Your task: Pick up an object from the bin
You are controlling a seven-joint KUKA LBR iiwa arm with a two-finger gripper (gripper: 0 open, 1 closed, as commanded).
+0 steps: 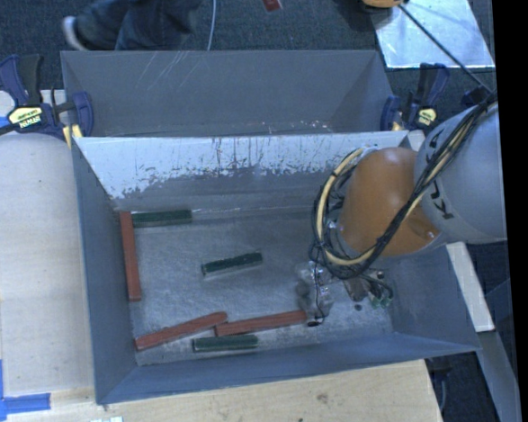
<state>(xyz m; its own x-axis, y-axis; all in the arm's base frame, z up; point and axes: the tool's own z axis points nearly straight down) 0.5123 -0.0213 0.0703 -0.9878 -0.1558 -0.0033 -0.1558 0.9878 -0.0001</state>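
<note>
My gripper (317, 306) hangs low over the bin floor at the right, its tips down at the right end of a red-brown bar (261, 323) that lies flat near the front wall. Whether the bar's end sits between the tips is not visible. A dark green bar (224, 343) lies just in front of the red-brown one. Another red-brown bar (179, 330) lies tilted to its left, the two nearly end to end.
A dark green bar (232, 265) lies in the middle of the floor. A red-brown bar (130, 256) runs along the left wall, and a dark green bar (162, 218) lies by the back wall. The orange cover and cables stand above the gripper.
</note>
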